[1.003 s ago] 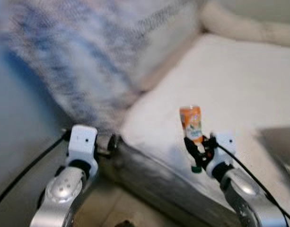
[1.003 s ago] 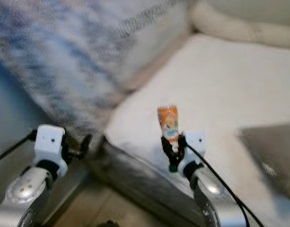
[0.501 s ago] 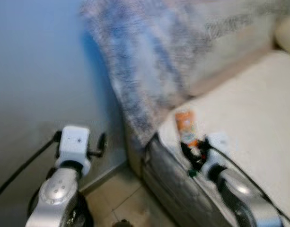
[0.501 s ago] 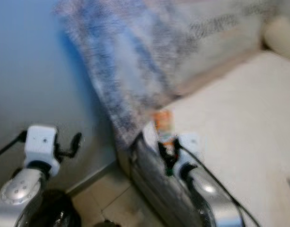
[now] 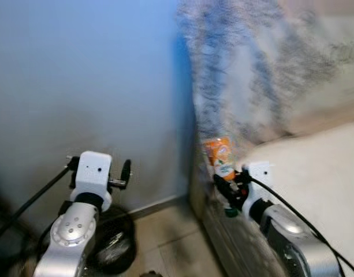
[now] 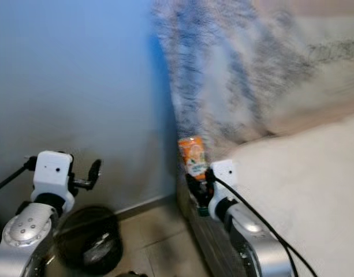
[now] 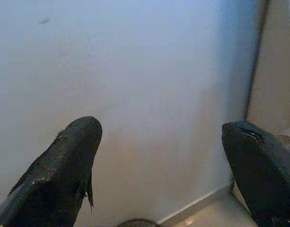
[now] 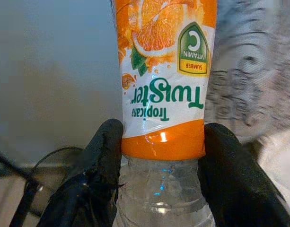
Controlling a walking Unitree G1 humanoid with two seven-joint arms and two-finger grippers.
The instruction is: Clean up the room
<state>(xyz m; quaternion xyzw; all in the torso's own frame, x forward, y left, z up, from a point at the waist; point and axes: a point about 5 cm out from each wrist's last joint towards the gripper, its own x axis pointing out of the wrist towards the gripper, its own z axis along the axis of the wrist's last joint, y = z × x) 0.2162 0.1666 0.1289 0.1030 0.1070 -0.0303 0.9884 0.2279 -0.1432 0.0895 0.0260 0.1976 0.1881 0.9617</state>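
My right gripper point(image 5: 227, 186) is shut on an orange juice bottle point(image 5: 219, 158), held upside down with its green cap below the fingers. In the right wrist view the bottle point(image 8: 163, 90) fills the gap between both black fingers point(image 8: 104, 156), its orange label reading upside down. My left gripper point(image 5: 126, 172) is raised in front of the blue-grey wall and stands open, with nothing between its fingers point(image 7: 64, 165). A round black bin point(image 5: 113, 245) sits on the floor below the left arm.
A sofa with a pale seat cushion point(image 5: 315, 173) lies to the right. A blue-and-white patterned blanket point(image 5: 252, 75) hangs over its back. The wall point(image 5: 78, 86) is close ahead, with tan floor tiles point(image 5: 171, 248) between it and the sofa edge.
The camera has swung left: the sofa and blanket slid right and the wall and black bin came into view. The right gripper still holds the bottle.
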